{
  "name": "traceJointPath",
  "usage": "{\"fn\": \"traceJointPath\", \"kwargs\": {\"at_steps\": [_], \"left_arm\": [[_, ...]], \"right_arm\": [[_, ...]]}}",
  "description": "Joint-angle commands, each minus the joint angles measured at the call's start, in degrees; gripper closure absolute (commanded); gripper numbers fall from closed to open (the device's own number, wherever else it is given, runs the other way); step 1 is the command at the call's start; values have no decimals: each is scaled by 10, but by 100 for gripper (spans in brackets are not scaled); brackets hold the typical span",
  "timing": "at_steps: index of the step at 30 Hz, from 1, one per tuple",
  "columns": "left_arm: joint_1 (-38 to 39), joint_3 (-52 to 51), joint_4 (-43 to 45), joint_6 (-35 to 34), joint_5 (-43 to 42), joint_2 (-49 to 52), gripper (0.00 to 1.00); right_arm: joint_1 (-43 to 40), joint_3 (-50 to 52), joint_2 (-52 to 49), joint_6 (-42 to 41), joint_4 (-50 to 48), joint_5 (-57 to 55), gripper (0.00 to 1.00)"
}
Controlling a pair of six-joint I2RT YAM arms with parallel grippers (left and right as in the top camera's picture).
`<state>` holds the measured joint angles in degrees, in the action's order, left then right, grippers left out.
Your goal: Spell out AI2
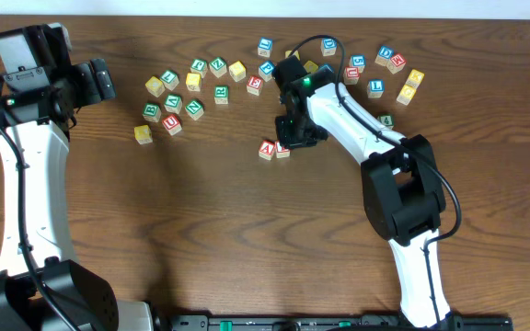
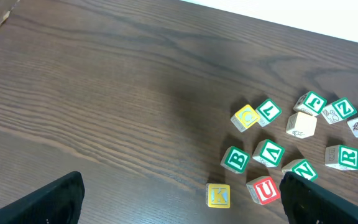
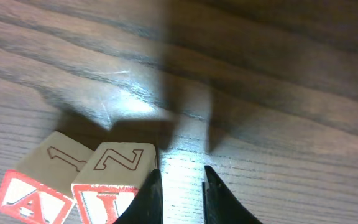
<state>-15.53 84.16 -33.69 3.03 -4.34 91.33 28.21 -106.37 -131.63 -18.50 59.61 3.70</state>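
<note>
Two white cubes stand side by side on the table, the red "A" cube (image 1: 266, 149) (image 3: 30, 194) on the left and the red "I" cube (image 1: 282, 150) (image 3: 107, 185) to its right. My right gripper (image 1: 295, 138) (image 3: 181, 170) is low over the table just right of the "I" cube. Its jaws stand narrowly open with only bare wood between them, and its left finger (image 3: 151, 193) rests against the cube's side. Which of the far blue-lettered cubes is the "2" I cannot tell. My left gripper (image 1: 99, 81) (image 2: 182, 179) hangs wide open and holds nothing.
A cluster of green, yellow and red cubes (image 1: 178, 97) lies at the back left, among them the red U (image 2: 264, 190) and yellow K (image 2: 218, 195). More cubes (image 1: 375, 69) are scattered at the back right behind the right arm. The table's far edge (image 2: 278, 23) is close.
</note>
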Motion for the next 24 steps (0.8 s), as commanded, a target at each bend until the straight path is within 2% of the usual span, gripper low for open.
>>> {"fn": "traceJointPath", "kwargs": {"at_steps": [1,13,19,24], "left_arm": [[1,13,-2,4,1,-3,1],[1,13,-2,4,1,-3,1],[1,13,-2,4,1,-3,1],[1,13,-2,4,1,-3,1]], "right_arm": [[0,-31,13,27,1,-5,83],[35,-38,36,53,6,-7,83],[68,-38,36,101,0,-3,84],[91,-38,36,120,0,-3,93]]}}
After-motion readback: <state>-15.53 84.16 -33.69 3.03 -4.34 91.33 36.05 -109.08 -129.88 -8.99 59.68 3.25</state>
